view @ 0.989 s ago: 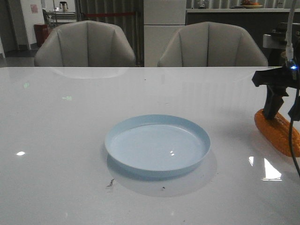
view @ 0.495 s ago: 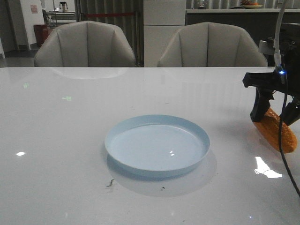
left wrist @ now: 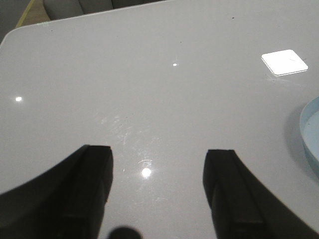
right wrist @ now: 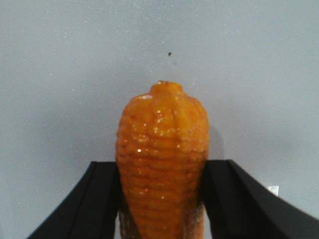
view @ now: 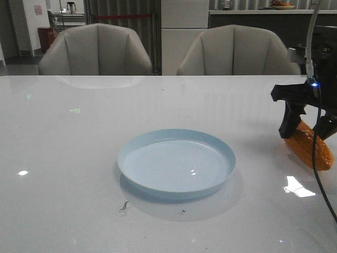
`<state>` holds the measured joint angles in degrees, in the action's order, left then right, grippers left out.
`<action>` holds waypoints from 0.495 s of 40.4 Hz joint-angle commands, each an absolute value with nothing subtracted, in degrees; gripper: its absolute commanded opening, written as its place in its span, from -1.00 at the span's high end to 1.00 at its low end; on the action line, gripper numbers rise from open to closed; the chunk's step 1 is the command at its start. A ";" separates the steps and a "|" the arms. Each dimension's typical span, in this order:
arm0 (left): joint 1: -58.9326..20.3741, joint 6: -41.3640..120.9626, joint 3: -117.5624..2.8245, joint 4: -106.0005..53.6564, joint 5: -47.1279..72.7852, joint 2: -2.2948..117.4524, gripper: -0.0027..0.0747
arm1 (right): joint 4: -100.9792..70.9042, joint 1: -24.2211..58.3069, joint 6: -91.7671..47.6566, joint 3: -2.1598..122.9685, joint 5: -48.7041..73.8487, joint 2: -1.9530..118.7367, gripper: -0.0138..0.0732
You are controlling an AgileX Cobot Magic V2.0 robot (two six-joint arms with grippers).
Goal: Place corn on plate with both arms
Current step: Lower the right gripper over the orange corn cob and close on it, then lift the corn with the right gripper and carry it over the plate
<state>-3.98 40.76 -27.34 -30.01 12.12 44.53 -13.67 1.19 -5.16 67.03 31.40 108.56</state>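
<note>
Corn (view: pixel 310 145), an orange-yellow cob with rows of bumpy, glossy kernels and a tapered tip, sits at the right edge of the front view, clamped between the two black fingers of the right gripper (view: pixel 308 126), well apart from the plate (view: pixel 176 164). In the right wrist view the cob (right wrist: pixel 162 159) fills the gap between the angular black fingers (right wrist: pixel 102 199), both pressed against its sides, its rounded tip pointing out over the table (right wrist: pixel 75 74). Whether it rests on the table or hangs just above it cannot be told. The plate is round, shallow and pale blue, with a low raised rim and a glossy inside, and lies near the middle of the white table (view: pixel 79 158), which is smooth and shiny, showing light reflections and a few small dark specks near the plate. The left gripper (left wrist: pixel 157 199) hovers over bare table with its dark fingers spread wide and nothing between them; the plate's blue rim (left wrist: pixel 310 134) shows at the edge of that view. Behind the table stand two grey padded armchairs (view: pixel 96 50), and beyond them a dim room with dark panelling.
</note>
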 commanded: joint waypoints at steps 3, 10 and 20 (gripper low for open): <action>-4.49 40.78 -28.99 -30.89 8.79 44.44 -0.26 | -13.26 1.62 -6.06 67.00 33.08 108.51 0.02; -4.49 40.78 -28.99 -30.89 8.79 44.44 -0.26 | -13.26 1.67 -6.18 68.80 35.15 108.51 0.02; -4.49 40.78 -28.99 -30.89 8.79 44.44 -0.26 | -13.26 3.78 -8.23 79.67 42.02 107.61 0.02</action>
<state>-3.98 40.76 -27.34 -30.01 12.24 44.53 -12.91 2.58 -6.89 74.34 39.53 110.43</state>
